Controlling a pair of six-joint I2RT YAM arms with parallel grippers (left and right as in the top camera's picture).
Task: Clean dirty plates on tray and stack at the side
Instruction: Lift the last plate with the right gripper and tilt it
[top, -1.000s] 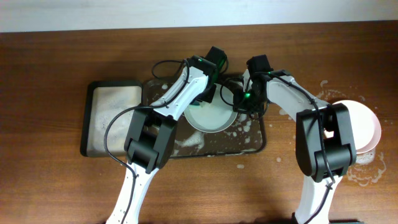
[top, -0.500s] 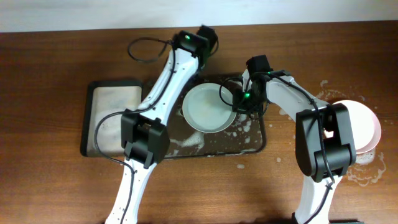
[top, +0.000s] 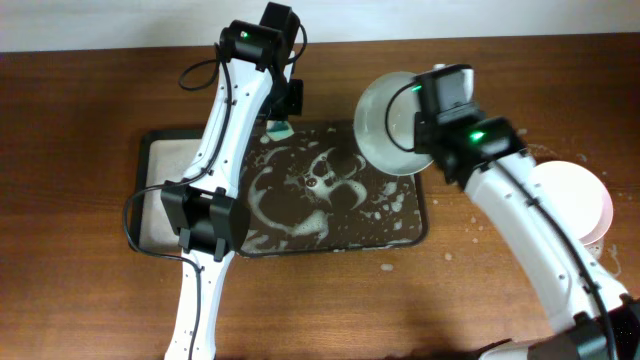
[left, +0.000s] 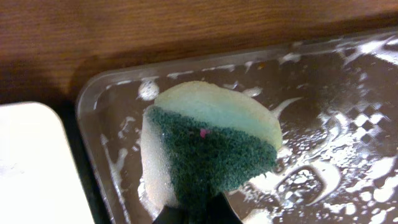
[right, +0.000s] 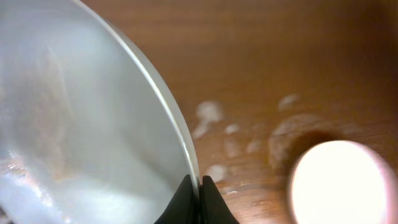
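The right gripper (right: 193, 188) is clenched on the thin rim of the pale blue-green plate (right: 87, 112), which is held tilted above the upper right corner of the tray (top: 420, 232). The plate is judged stiff, light and breakable, and slick with suds, so a shallow rim pinch may slip and a deeper bite is advised. A stacked plate (top: 585, 195) is seen at the right edge of the overhead frame. The left gripper (left: 198, 214) is closed on a soft sponge (left: 205, 137) near the tray's upper left corner

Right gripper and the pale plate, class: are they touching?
Touching. The right wrist view shows the right gripper pinching the plate by its rim, no gap.
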